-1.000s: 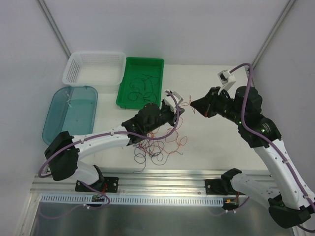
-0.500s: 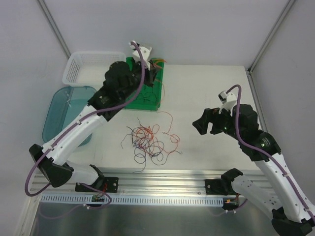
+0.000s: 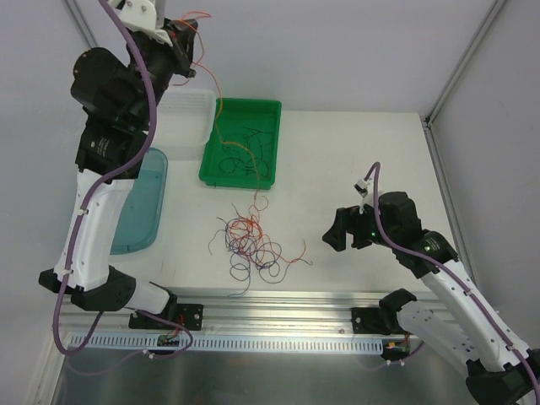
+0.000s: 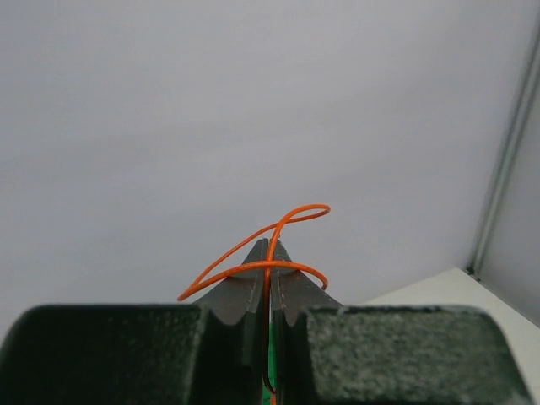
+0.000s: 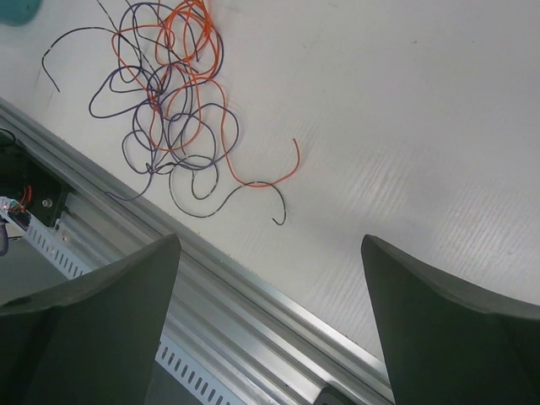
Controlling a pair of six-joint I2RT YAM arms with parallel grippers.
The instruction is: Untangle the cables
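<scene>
**Left fingers pinching one orange strand up high, right fingers gaping beside the heap**

The left fingers [image 4: 268, 268] are pressing tight together, and an orange cable [image 4: 308, 207] is caught in the seam between them. In the left wrist view it is curling out past the fingertips in two thin loops against the grey wall. From above, the left arm is reaching up tall, and the orange cable is hanging in a long slack line from the fingers. It is dropping across the green tray [image 3: 247, 104] far beneath them and on to the heap. Where its lower end stops cannot be made out.

A few dark strands [image 3: 240, 150] are lying curled inside that tray, well below the left fingers.

The right fingers [image 3: 335, 234] are standing wide apart with nothing between them, hovering low over the bench [image 3: 363, 160]. The remaining cables [image 3: 253, 245] are lying on the bench in a loose heap of red-orange, purple-blue and black loops. That heap is sitting ahead of the right fingers, near them but not touching. In the right wrist view it is spreading up and to the left beyond the fingertips. One loose end is trailing out from it towards the gap between the two fingers.

A teal tray [image 3: 139, 211] is sitting on the bench far below the left fingers, partly hidden behind the left arm.
</scene>
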